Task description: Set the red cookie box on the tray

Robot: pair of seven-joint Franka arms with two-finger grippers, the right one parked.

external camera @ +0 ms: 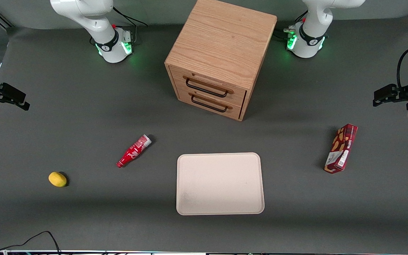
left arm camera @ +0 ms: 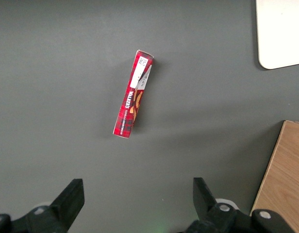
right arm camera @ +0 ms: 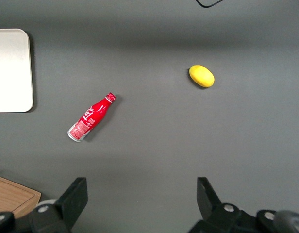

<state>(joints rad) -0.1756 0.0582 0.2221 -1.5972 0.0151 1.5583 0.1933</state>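
Grey table (external camera: 83, 117), tool (left arm camera: 137, 199) spread above

The tray (external camera: 220, 184) lies flat on the table (external camera: 83, 117), nearer the front camera than the drawer cabinet (external camera: 218, 58). The cookie box (external camera: 341, 148) lies toward the working arm's end, well apart from the tray. The hand (external camera: 384, 96) hangs above the table near the box, fingers wide apart. The bottle (external camera: 134, 151) and the lemon (external camera: 57, 179) lie toward the parked arm's end.
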